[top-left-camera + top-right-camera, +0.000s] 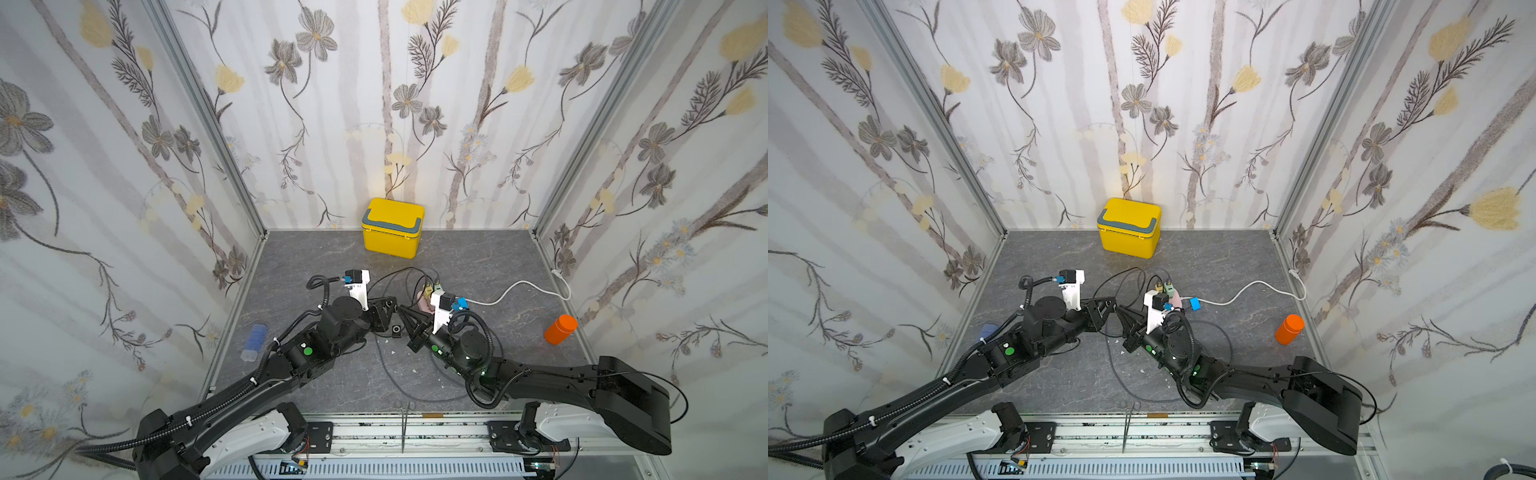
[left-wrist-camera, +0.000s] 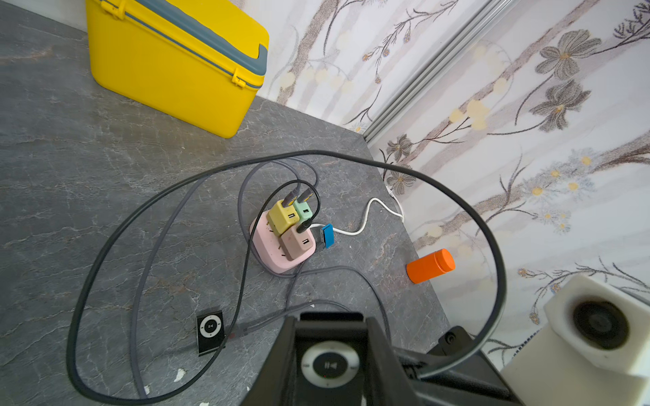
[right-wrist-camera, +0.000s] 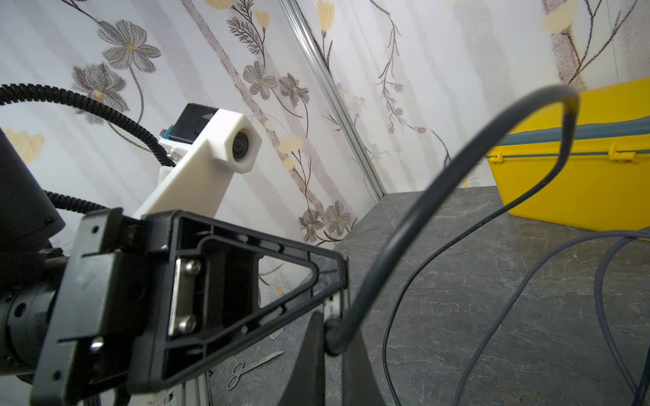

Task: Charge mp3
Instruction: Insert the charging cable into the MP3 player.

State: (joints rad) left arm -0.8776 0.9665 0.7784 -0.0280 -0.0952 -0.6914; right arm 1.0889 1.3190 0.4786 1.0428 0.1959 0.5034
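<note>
L gripper (image 2: 330, 334) pinches small dark mp3 player w/ silver control ring (image 2: 330, 365) betw. its jaws. R gripper (image 3: 332, 346), near L's tips, is pressed together on thick black rubber cable (image 3: 439, 168), at its end. Pink round power hub (image 2: 262, 246) lies ahead of L gripper.

Yellow box (image 1: 392, 228) banded grey-blue, centre frame; orange bottle (image 1: 561, 329) at right; grey marbled desk (image 1: 478, 257); pale wallpaper (image 1: 124, 124) with grey and yellow flowers; pink socket block (image 2: 261, 245); white-ringed black player (image 2: 330, 365).

Tabletop (image 2: 70, 175) seen as matt stone-look; yellow box (image 2: 169, 70) smooth plastic, slightly glossy; black cable (image 3: 548, 96) smooth, rubber-like; scissors (image 3: 256, 362) shiny metal.
</note>
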